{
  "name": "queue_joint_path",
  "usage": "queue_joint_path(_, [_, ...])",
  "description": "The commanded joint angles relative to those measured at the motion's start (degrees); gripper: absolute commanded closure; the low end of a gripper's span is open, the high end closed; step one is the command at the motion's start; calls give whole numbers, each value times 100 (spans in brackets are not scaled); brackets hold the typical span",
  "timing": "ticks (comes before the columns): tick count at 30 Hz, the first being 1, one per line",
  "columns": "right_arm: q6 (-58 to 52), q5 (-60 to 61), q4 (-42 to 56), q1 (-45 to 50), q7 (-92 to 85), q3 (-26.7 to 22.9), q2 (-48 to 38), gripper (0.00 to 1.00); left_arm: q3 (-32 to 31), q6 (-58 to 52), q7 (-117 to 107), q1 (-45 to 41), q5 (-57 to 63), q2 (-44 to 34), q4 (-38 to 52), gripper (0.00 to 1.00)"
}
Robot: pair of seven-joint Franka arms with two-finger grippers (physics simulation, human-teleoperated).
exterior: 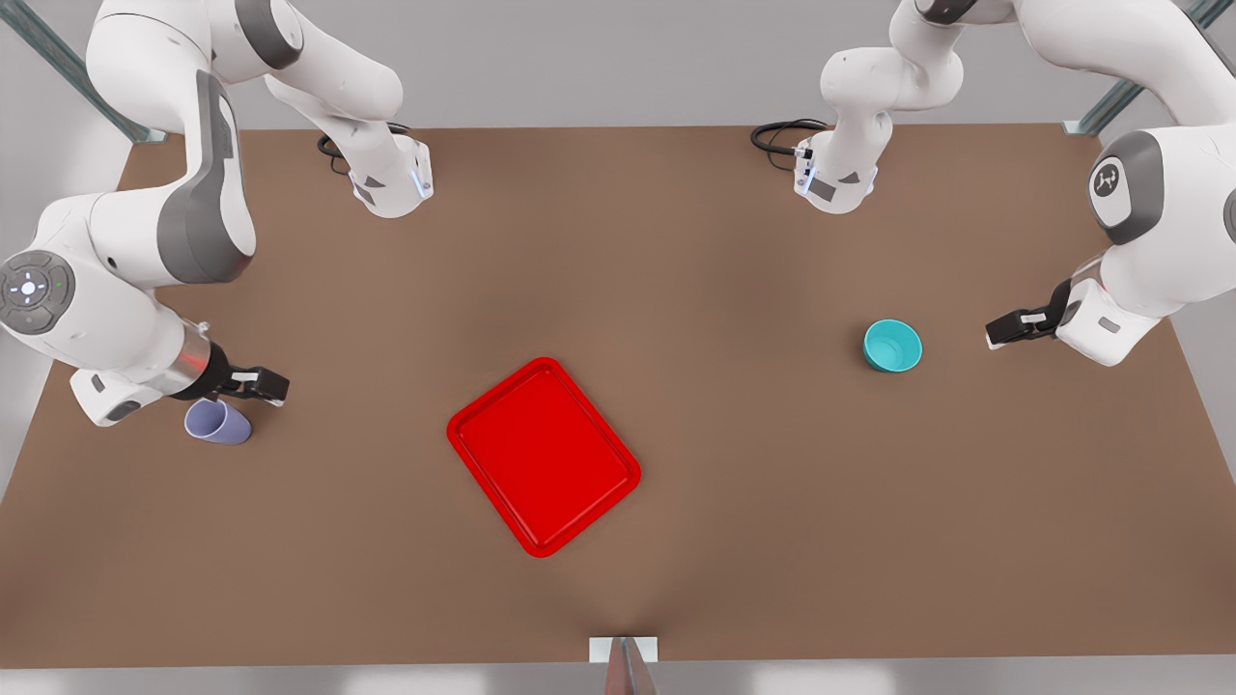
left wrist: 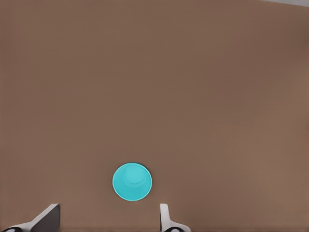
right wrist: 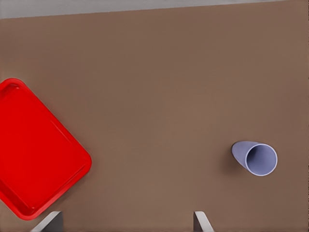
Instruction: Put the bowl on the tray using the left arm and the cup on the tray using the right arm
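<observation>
Front view: left gripper [exterior: 995,335] near bowl [exterior: 892,346]; logo perhaps unreadable.

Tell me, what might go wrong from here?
1. The cup sits off to one side of the open right gripper, so a straight descent could miss or knock it.
2. The bowl is wide; the left gripper has open jaws, which could clip its rim and push it away.
3. The tray lies angled, so items dropped near a corner might catch its rim.

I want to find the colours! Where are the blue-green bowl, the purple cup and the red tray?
bowl [exterior: 893,346]: front view, inside of its open top.
cup [exterior: 218,422]: front view, its lavender side wall.
tray [exterior: 544,456]: front view, bare red floor.
</observation>
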Motion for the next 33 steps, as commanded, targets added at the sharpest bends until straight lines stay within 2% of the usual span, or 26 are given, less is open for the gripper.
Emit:
queue_joint_path(1, [0,-2,-2,0,1,1,-1,0,0,0,0,0,1,0,0,0])
queue_joint_path(3, [0,-19,-19,0,18,-26,-9,0,0,-9,-9,26,-8,43,-52,0])
queue_joint_path(5, [0,-72,-45,-18,0,-26,-18,0,53,123,1282,1001,-799,781,-299,0])
queue_joint_path(6, [-17,-37,-89,-9,45,-17,-18,0,413,702,2292,1028,-1158,1098,-588,0])
queue_joint_path(7, [-9,-72,-125,44,53,-26,-1,0,484,1660,2724,1002,-1370,1054,-1484,0])
queue_joint_path(8, [-9,-72,-133,26,53,-17,-1,0,484,2170,2891,897,-1397,914,-2064,0])
queue_joint_path(10, [18,-89,-133,70,45,-26,26,0,484,3716,2909,536,-1388,343,-3664,0])
queue_joint_path(12, [18,-98,-133,62,36,-26,26,0,431,4509,2909,448,-1730,404,-4236,0])
queue_joint_path(18, [18,-98,-125,-9,27,-26,61,0,404,4605,3120,483,-1880,439,-4807,0])
queue_joint_path(20, [18,-89,-125,-9,36,-26,61,0,413,5133,3383,475,-1880,369,-5203,0])
queue_joint_path(31, [18,-98,-125,9,36,-26,70,0,484,5142,3727,519,-2056,861,-5238,1])
queue_joint_path(32, [18,-89,-125,0,36,-26,70,0,484,5150,3727,501,-2056,896,-5229,6])
queue_joint_path(33, [18,-98,-125,0,36,-26,70,0,484,5177,3727,501,-2065,914,-5229,21])
